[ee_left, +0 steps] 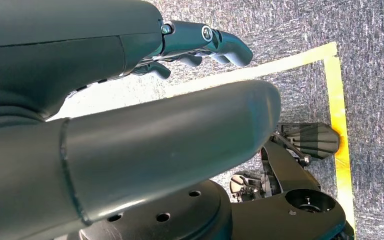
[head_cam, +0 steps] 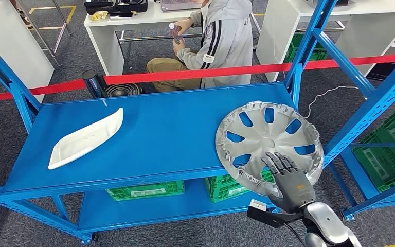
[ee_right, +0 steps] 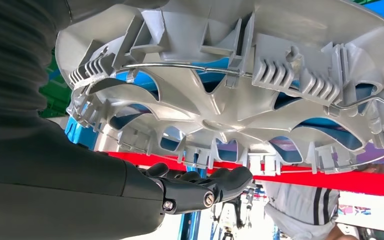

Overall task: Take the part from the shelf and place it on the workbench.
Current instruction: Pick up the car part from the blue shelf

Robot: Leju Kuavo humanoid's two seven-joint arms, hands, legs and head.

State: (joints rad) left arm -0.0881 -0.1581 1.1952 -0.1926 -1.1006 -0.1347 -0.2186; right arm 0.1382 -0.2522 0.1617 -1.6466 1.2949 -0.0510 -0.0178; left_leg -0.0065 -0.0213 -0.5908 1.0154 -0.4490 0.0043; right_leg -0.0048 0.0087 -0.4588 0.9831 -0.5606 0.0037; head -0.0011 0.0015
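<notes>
The hubcap [head_cam: 269, 142] was held by the right hand [head_cam: 287, 177] at the lower right of the head view, tilted, its ribbed side turned up toward the camera. The fingers [head_cam: 280, 163] were seen spread over its near rim from above; in the right wrist view the ribbed side [ee_right: 240, 95] lay just beneath the fingers [ee_right: 207, 185], so the rim seemed pinched between thumb and fingers, though the thumb's contact was hidden. The disc, being round, had no long axis; it extended away from the hand toward the upper left, overlapping the right end of the blue shelf [head_cam: 149, 139] and jutting past its front edge. Whether it was touching the shelf could not be told.

The left hand [ee_left: 130, 100] was seen hanging over grey carpet, fingers [ee_left: 215, 42] loosely extended and apart, nothing in it. The right arm was therefore the one engaged.

A white tray-like part [head_cam: 86, 138] lay at the shelf's left, well apart. A blue upright [head_cam: 370, 110] stood just beside the hubcap on the right, so a lift back toward the lower edge was judged tight on that side. A red tape [head_cam: 185, 74] and a seated person [head_cam: 221, 41] were behind the shelf. A white desk, likely the workbench, stood behind the person.
</notes>
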